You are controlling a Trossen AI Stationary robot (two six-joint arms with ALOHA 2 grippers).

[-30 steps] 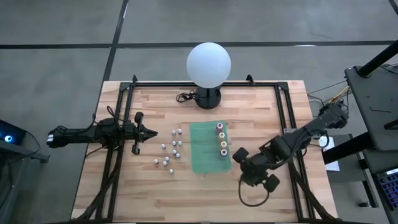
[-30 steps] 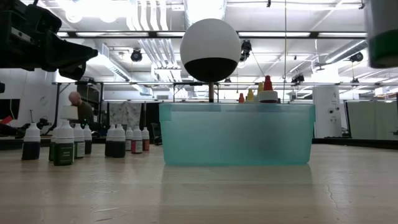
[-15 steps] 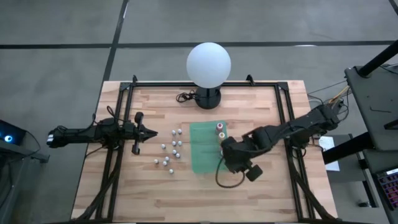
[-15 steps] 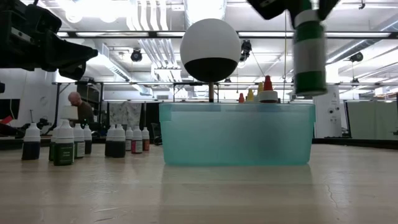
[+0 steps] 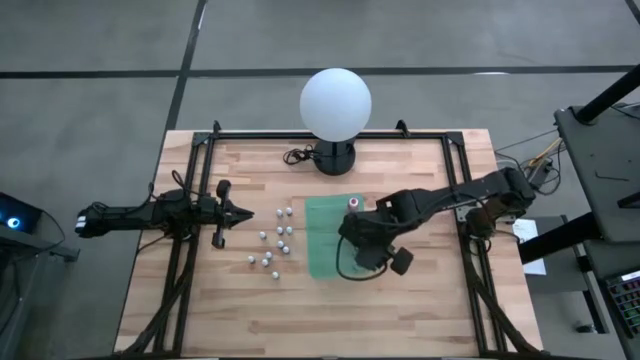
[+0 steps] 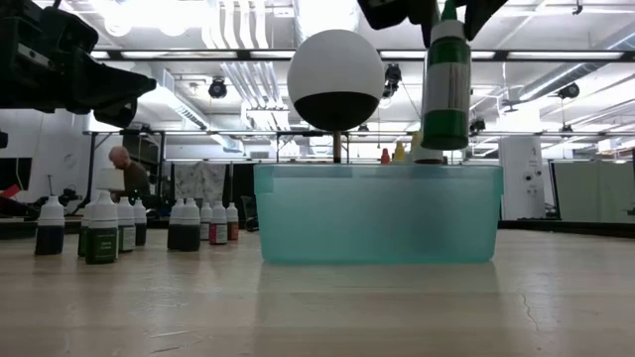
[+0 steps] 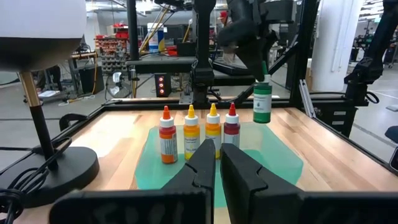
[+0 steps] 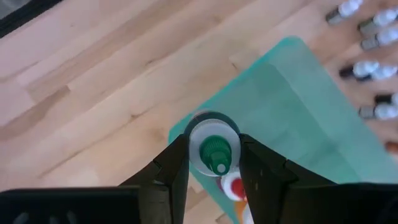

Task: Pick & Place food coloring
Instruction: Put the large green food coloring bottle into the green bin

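My right gripper (image 8: 213,149) is shut on a green-topped food coloring bottle (image 6: 446,84), which hangs above the near end of the teal container (image 6: 377,213). Inside the container stand several bottles with coloured tops: orange (image 7: 166,134), yellow (image 7: 190,132), and red (image 7: 231,127). Several small whitish-topped bottles (image 5: 270,240) stand on the table left of the container. My left gripper (image 7: 217,155) is shut, held level near the table's left edge (image 5: 247,213), and touches nothing. My right gripper pinches the green bottle's white shoulder (image 8: 198,152), just under its green top, between its two fingers (image 8: 177,168). The fingers come from above, slanting down. The bottle hangs upright below them (image 7: 262,102), clear of the container and the table.
A white globe lamp (image 5: 336,105) on a dark base stands at the far edge behind the container, its cord (image 5: 297,155) on the table. Dark frame rails (image 5: 200,180) run along the table's left and right sides. Bare wood lies near the front edge (image 5: 330,320).
My right gripper has carried the green bottle from beyond the container's near right corner toward the table's left and slightly toward the far edge, and now holds it over the container. Its wrist has rolled on the way. The bottle has stayed upright and lifted clear.
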